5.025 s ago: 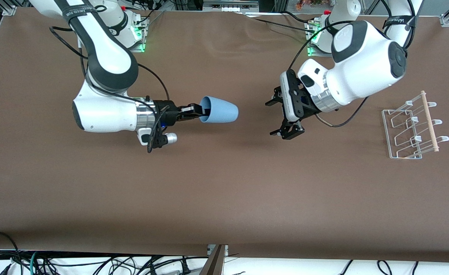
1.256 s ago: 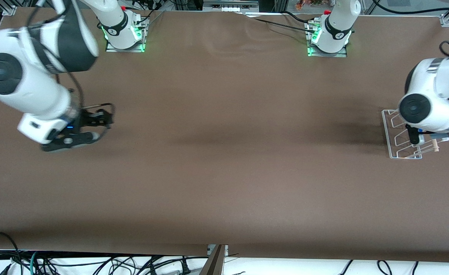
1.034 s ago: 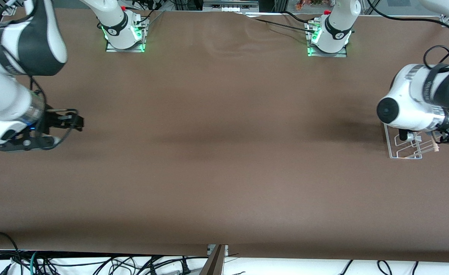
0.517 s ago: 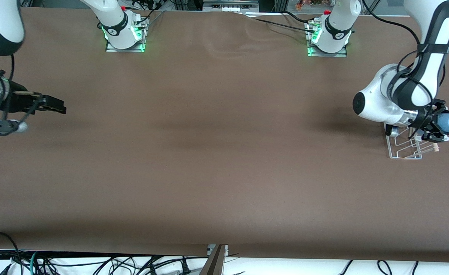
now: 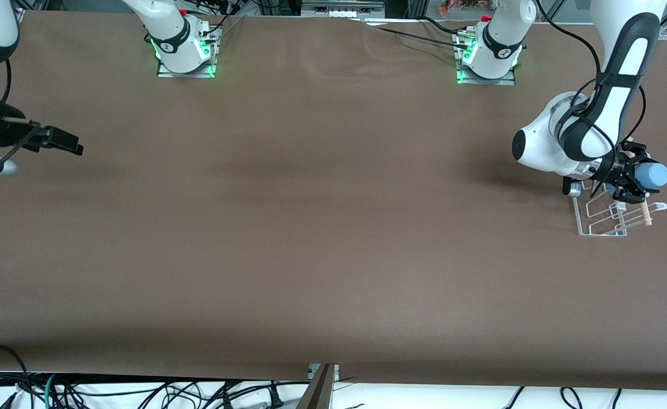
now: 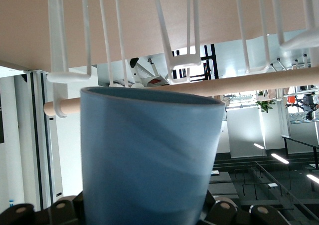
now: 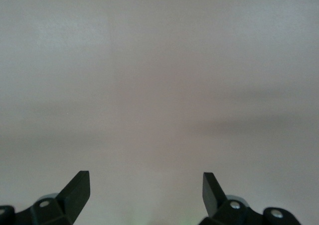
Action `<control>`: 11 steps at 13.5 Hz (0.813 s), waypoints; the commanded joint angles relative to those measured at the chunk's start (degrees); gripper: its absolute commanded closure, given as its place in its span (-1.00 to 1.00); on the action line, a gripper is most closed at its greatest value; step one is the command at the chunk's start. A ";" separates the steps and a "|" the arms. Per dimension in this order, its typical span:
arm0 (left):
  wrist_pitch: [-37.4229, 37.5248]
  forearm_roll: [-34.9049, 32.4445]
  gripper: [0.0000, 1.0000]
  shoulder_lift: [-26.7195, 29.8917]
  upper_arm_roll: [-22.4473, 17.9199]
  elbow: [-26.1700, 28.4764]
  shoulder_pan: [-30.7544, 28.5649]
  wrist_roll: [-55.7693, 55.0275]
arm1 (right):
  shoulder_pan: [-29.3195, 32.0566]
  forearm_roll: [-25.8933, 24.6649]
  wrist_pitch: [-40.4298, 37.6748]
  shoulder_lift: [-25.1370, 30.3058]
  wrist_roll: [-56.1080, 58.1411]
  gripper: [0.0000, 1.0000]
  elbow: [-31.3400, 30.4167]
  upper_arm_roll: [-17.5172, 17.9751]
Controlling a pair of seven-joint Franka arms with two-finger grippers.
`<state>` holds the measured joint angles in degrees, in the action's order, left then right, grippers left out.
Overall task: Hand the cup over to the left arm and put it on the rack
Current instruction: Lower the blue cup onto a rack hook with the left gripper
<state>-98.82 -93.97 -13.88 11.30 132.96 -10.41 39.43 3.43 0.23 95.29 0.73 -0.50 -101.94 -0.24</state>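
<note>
The right gripper (image 5: 72,149) waits over the brown tabletop (image 5: 322,227) at the right arm's end, its fingers (image 7: 77,187) spread wide with nothing in them. At the left arm's end, the left gripper (image 5: 631,179) has its fingers clenched on the blue cup (image 5: 651,175), upside down just above the white rack (image 5: 594,218) and its wooden rod (image 6: 259,80)
</note>
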 commanded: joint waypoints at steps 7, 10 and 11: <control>0.03 -4.29 1.00 0.44 0.12 2.48 -1.28 -5.94 | 1.22 -1.46 -8.37 0.32 -1.44 -1.00 8.43 0.77; -0.14 -5.43 1.00 -0.36 0.04 2.75 -1.81 -8.05 | 1.22 -1.28 -7.93 -0.03 -0.82 -1.00 8.43 0.68; -0.15 -5.43 1.00 -0.62 0.04 2.83 -1.81 -8.58 | 1.22 -1.28 -7.84 -0.12 -0.82 -1.00 8.43 0.77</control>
<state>-98.86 -97.18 -14.49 11.20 135.06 -11.44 32.83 4.34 -0.55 88.45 1.13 -1.13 -95.09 0.00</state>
